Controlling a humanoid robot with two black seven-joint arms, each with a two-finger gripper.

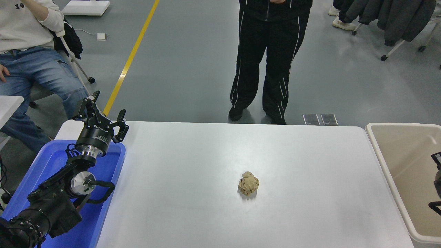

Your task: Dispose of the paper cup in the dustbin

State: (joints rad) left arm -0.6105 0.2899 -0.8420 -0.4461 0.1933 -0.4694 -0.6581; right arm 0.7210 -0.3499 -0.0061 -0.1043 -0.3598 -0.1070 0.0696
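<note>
Your right gripper (437,181) shows only as a sliver of black hardware at the right edge of the head view, over the inside of the beige dustbin (382,162), and you cannot tell from that sliver whether its jaws are spread or closed, nor whether anything sits between them. The paper cup is nowhere you can see it: not on the white table (193,206), not in the visible part of the bin below that gripper. The dustbin stands just off the table's right end, its thick off-white rim running beside the table edge. Your left gripper (100,115) hangs parked at the far left corner of the table, above the far end of the blue plastic tray (51,162), with its jaws spread apart and nothing between them. A crumpled tan paper ball (248,184) lies on the table well to the right of those open jaws and well short of the bin. Beyond the table's far edge a person in black trousers (265,62) stands, and a person in jeans (38,72) sits behind the left gripper
</note>
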